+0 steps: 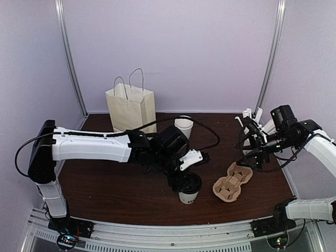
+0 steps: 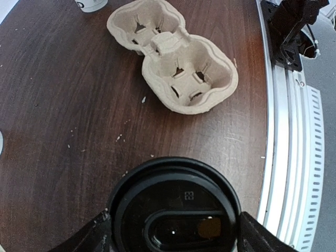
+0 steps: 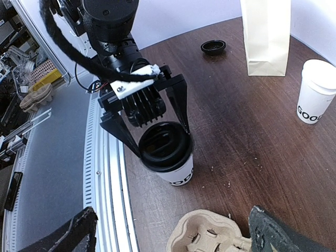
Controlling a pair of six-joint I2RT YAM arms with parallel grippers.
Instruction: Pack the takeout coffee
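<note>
On the table [image 1: 105,194], the paper bag [image 1: 131,107] was stood at the back, ready for packing. The right gripper [image 1: 251,140] was parked aside, jaws wide. Beside the carrier [image 1: 232,182], the coffee cup [image 1: 189,195] was straddled by the left gripper [image 1: 185,181], presumably for lifting; whether its jaws gripped could not be told.

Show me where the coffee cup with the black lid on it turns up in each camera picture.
Top external: lidded cup at bottom centre, under the left arm's tip.
Left wrist: lidded cup at bottom centre, seen from above, only its lid showing.
Right wrist: lidded cup at centre, between the left end effector's fingers.
Shared landmark: the cardboard cup carrier, near the cup in all three views.
</note>
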